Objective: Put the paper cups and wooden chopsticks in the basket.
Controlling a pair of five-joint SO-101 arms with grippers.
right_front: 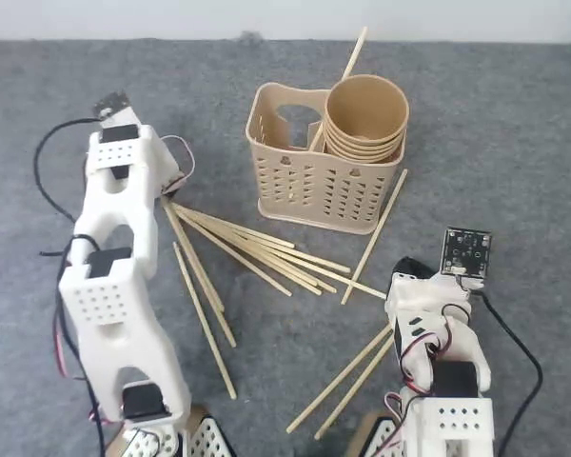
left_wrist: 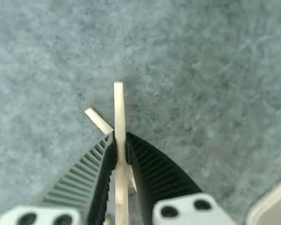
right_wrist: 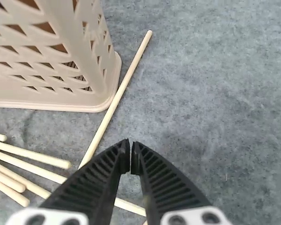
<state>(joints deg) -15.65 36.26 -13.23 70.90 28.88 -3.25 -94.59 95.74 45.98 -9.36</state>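
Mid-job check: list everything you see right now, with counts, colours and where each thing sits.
basket: one, beige, far middle of the mat.
paper cups: one nested stack, brown, in the basket's right-hand compartment in the high view.
standing chopstick: one, pale wood, sticking up out of the basket beside the cups.
loose chopsticks: over ten, pale wood, scattered on the mat between the arms.
mat: one, grey, under everything.
left gripper: black fingers, shut on a held chopstick.
right gripper: black fingers, shut, empty, near the basket's corner.
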